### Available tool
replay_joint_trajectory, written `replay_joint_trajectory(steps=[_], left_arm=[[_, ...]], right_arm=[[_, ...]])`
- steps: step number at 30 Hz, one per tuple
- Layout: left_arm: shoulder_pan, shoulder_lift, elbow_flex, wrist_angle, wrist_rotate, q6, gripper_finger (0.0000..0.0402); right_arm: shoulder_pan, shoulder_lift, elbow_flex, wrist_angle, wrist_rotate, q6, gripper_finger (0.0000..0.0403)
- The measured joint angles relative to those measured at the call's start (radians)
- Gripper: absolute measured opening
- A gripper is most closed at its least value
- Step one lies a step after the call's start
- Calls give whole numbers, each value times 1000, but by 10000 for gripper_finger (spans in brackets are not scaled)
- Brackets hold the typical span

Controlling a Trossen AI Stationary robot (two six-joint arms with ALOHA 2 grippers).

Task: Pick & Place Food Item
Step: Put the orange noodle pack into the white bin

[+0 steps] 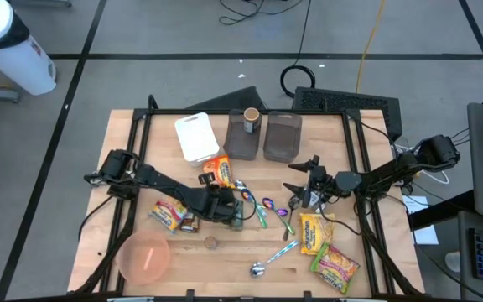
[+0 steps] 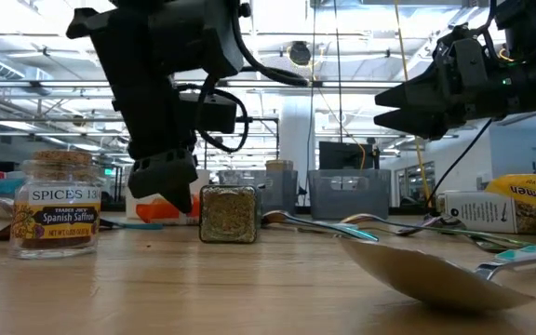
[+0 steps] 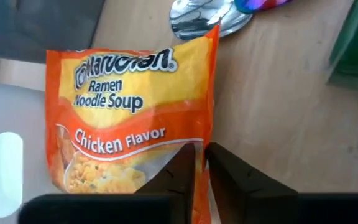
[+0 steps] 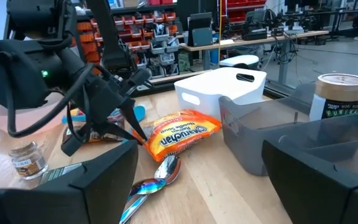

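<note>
The task item is a flat, glossy orange-and-yellow plastic ramen noodle soup packet [image 3: 135, 118] printed "Chicken Flavor", lying on the pale wood-grain worktop [image 1: 225, 260] near its centre, just beside the white rectangular plastic tray [image 1: 196, 137] with a slot handle that lies toward the far edge. The left gripper [image 3: 201, 177] sits at the packet's edge; its two dark, wedge-shaped fingers [image 3: 176, 177] are drawn nearly together with the crimped edge of the packet between them, in contact with the wrapper. The right gripper [image 1: 302, 180] hangs above the worktop toward the right edge, its fingers spread fully apart and touching nothing. Two translucent grey plastic bins [image 1: 282, 137] stand side by side at the far edge, with a cylindrical cardboard can [image 1: 251, 117] in the left one. A polished metal spoon [image 4: 160, 177] with an iridescent handle lies near the packet. A round pink plastic bowl [image 1: 145, 256] rests at the near left corner. A small glass spice jar with a cork stopper [image 2: 56, 209] stands near the near edge.
</note>
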Motion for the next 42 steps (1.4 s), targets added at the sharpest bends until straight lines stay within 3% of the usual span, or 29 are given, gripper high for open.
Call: replay_joint_trajectory(steps=[5,15,23,37,42], left_arm=[[12,0,0,0,39,15,5],[12,-26,4,-49,92,31,3],[12,-69,106,-200,85,34,2],[12,-69,131,-175,126,40,4],[12,-69,79,-128,137,19,3]], right_arm=[[0,0,0,0,0,0,334],[0,0,0,1,0,0,334],[0,0,0,7,0,0,334],[0,0,0,7,0,0,334],[0,0,0,7,0,-3,334]])
